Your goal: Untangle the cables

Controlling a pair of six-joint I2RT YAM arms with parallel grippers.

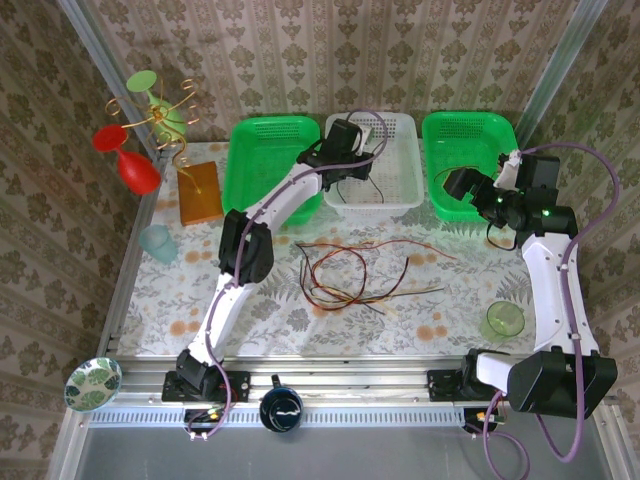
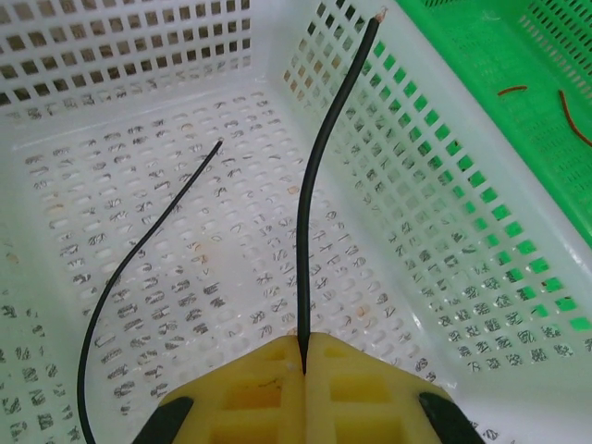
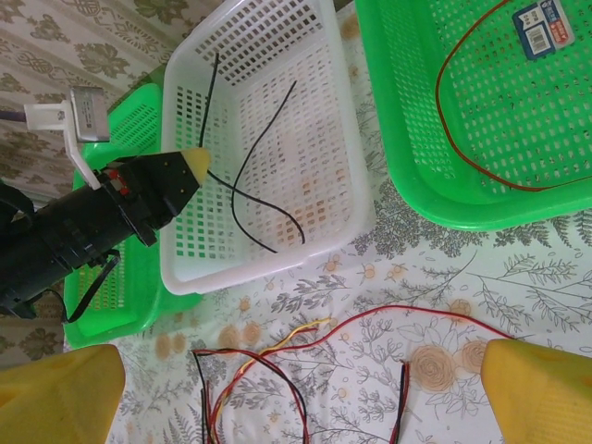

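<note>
**Yellow pads clamp a black cable over the white basket**

Pressed together, the left gripper (image 2: 305, 363) pinches a black cable (image 2: 310, 203) that rises inside the white basket (image 2: 139, 46). The left arm stretches from lower left to top centre of the overhead view. The right gripper (image 3: 296, 393) hangs with fingers (image 3: 65, 393) spread wide above the right green basket, its arm folded at the right. A red cable (image 3: 438, 92) lies in the right green basket (image 1: 468, 120). A green cup (image 1: 503, 320) stands at lower right.

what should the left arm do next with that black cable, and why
Probably open the left gripper and let the black cable drop. It is pinched in the shut gripper above the white basket, its free lengths inside it, apart from the other cables on the table.
</note>
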